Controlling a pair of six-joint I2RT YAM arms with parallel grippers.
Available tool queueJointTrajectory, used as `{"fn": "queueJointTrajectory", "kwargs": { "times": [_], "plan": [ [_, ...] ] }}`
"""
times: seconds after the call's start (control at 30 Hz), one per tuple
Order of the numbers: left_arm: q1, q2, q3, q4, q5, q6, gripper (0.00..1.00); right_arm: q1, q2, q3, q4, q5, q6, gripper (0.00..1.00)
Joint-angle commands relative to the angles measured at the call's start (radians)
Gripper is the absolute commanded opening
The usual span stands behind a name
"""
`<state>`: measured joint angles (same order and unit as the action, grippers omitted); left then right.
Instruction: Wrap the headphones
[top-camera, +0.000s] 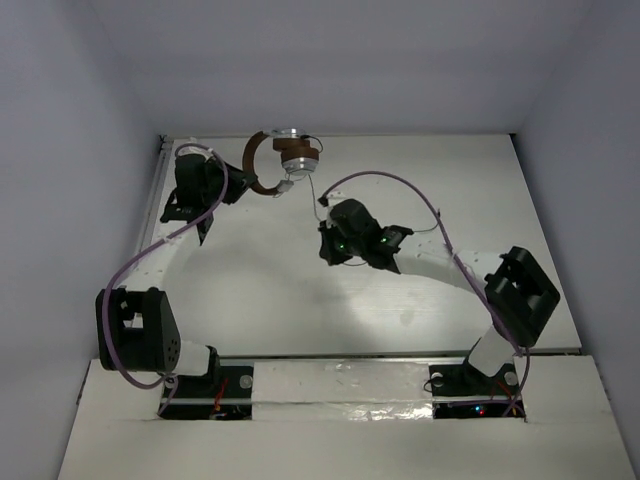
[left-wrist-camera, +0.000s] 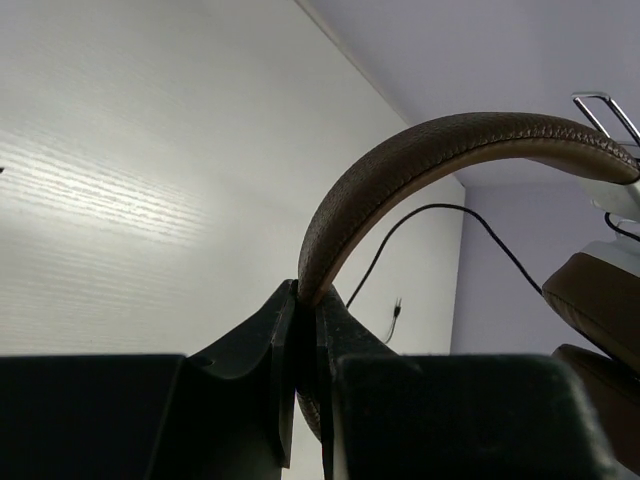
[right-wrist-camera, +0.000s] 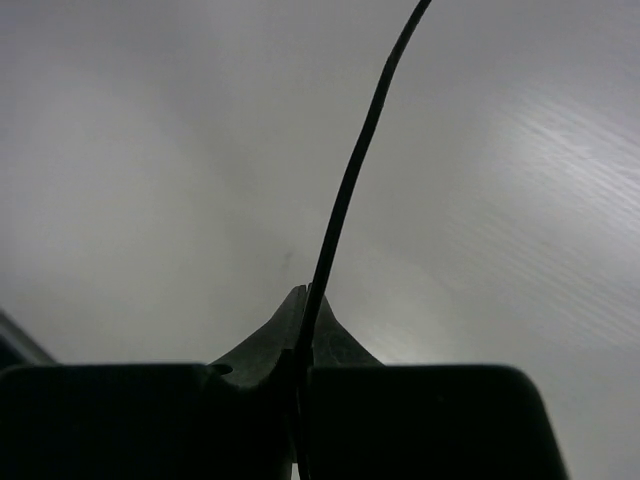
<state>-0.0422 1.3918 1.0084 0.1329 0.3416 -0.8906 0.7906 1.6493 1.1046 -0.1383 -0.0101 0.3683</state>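
Note:
The headphones (top-camera: 282, 158) are held up at the far middle of the table, brown headband curving left, silver cup and brown pads on the right. My left gripper (top-camera: 236, 188) is shut on the brown headband (left-wrist-camera: 420, 160); the ear pads (left-wrist-camera: 600, 300) show at the right of the left wrist view. The thin dark cord (top-camera: 312, 190) runs down from the cup to my right gripper (top-camera: 327, 217). My right gripper (right-wrist-camera: 306, 296) is shut on the cord (right-wrist-camera: 350, 190), which rises from the fingertips out of the top of the right wrist view. The cord's plug end (left-wrist-camera: 397, 308) hangs loose.
Purple arm cables (top-camera: 420, 200) loop over the right arm and along the left arm (top-camera: 150, 260). The white table (top-camera: 260, 290) ends at grey walls behind and at both sides. A rail (top-camera: 155, 190) runs along the table's left edge.

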Motion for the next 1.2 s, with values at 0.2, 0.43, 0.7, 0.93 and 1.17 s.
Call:
{"fn": "queueJointTrajectory", "kwargs": {
  "times": [0.2,0.43,0.7,0.93,1.17],
  "plan": [
    [-0.073,-0.102,-0.090,0.125,-0.274,-0.011,0.00,0.275,-0.108,0.182,-0.309,0.190,-0.061,0.00],
    [-0.217,-0.111,-0.099,0.106,-0.429,0.045,0.00,0.326,-0.077,0.311,-0.441,0.206,-0.101,0.00],
    [-0.360,-0.111,-0.148,0.096,-0.526,0.166,0.00,0.326,-0.072,0.472,-0.550,0.271,-0.160,0.00],
    [-0.430,-0.119,-0.178,0.119,-0.472,0.278,0.00,0.314,-0.039,0.578,-0.621,0.344,-0.216,0.00],
    [-0.430,-0.155,-0.195,0.094,-0.415,0.357,0.00,0.266,-0.034,0.623,-0.672,0.458,-0.235,0.00]
  ]
}}
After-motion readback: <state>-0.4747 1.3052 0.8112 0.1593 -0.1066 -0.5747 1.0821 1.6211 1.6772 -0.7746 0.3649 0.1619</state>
